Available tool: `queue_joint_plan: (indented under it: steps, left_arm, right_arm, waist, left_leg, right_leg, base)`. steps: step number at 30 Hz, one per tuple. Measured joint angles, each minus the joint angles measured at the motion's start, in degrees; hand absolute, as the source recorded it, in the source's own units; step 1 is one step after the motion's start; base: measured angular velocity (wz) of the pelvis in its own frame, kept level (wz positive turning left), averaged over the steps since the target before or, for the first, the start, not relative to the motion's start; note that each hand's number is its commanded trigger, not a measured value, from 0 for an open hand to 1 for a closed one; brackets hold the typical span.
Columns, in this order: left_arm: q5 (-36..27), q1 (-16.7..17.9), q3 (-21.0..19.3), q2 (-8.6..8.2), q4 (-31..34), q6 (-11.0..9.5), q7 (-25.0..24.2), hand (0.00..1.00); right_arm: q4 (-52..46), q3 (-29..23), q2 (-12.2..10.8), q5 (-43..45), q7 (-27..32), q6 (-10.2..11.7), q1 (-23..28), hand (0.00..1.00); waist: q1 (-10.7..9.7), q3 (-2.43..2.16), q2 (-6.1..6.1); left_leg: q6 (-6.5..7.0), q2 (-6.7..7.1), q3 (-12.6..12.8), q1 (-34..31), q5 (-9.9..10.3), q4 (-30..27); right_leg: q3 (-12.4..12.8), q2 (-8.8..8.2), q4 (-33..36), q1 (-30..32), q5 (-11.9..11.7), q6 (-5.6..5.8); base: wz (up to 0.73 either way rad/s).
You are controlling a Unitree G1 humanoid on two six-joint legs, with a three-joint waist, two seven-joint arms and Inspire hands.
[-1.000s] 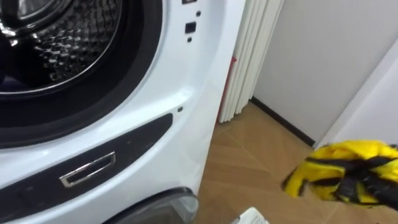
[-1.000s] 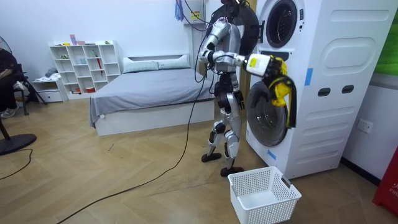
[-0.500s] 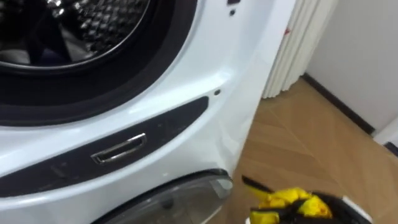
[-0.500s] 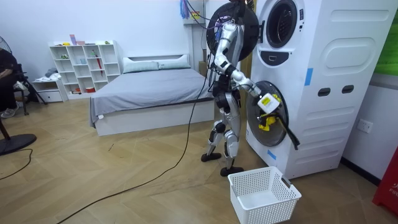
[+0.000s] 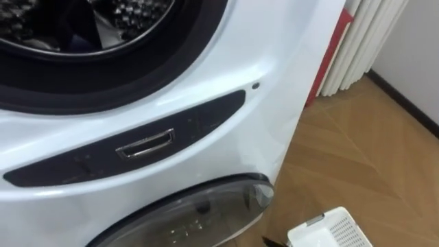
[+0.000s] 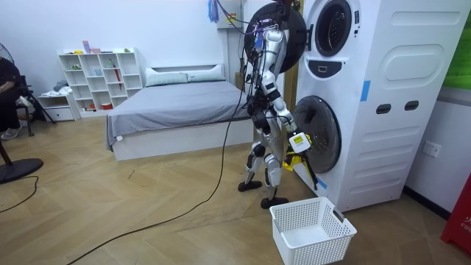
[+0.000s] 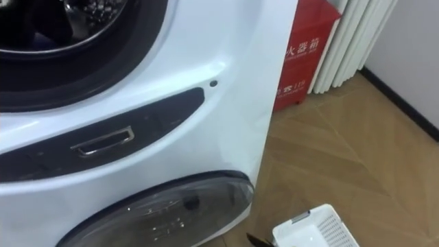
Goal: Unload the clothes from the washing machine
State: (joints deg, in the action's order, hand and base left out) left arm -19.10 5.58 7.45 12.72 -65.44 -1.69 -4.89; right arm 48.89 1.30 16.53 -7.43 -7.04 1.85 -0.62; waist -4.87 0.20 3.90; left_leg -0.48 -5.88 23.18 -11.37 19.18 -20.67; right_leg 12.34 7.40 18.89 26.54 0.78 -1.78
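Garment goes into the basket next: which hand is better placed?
Right. The right hand holds the yellow garment low beside the washing machine, with the white basket on the floor below it.

Wooden floor carries the stacked washing machine at the room view's right, and a white mesh basket stands on the boards just before the machine's lower door. A red box stands on the floor just beside the machine, next to white ribbed panels. A bed and a white shelf unit stand well apart from these, along the back wall.
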Motion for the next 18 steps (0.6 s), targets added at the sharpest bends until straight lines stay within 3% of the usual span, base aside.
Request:
queue_joint_plan:
  steps: [2,7,18]
  left_arm:
    - [-1.7,-0.1,0.6,-0.98,0.0,-0.4,0.4,0.00]
    - [-4.0,0.2,0.7,-1.12,0.2,-0.9,2.1,0.00]
    - [-4.1,0.2,1.4,-1.10,2.6,-1.5,4.4,0.00]
  right_arm:
    - [4.3,-0.1,0.0,-0.2,2.0,1.5,-1.5,1.00]
    - [7.5,-0.2,-0.5,-1.5,5.9,2.3,-2.9,1.00]
    - [6.0,-2.3,-0.4,-5.8,17.4,3.8,-3.8,1.00]
  waist:
    - [0.5,0.11,0.68]
    - [0.5,0.03,1.42]
    - [0.0,-0.06,1.41]
  left_leg:
    - [0.17,0.31,-0.2,-0.4,-0.1,0.4]
    - [0.43,0.78,-0.6,-2.6,-0.4,0.5]
    - [1.34,1.86,-0.7,-7.1,-1.2,-0.6]
  right_leg:
    - [-0.2,-0.23,0.2,0.6,0.0,0.03]
    - [-0.4,-0.63,0.9,3.0,0.3,0.15]
    - [-1.4,-2.37,2.4,7.4,0.6,0.70]
  base:
    - [0.02]
    - [0.05]
    - [0.09]
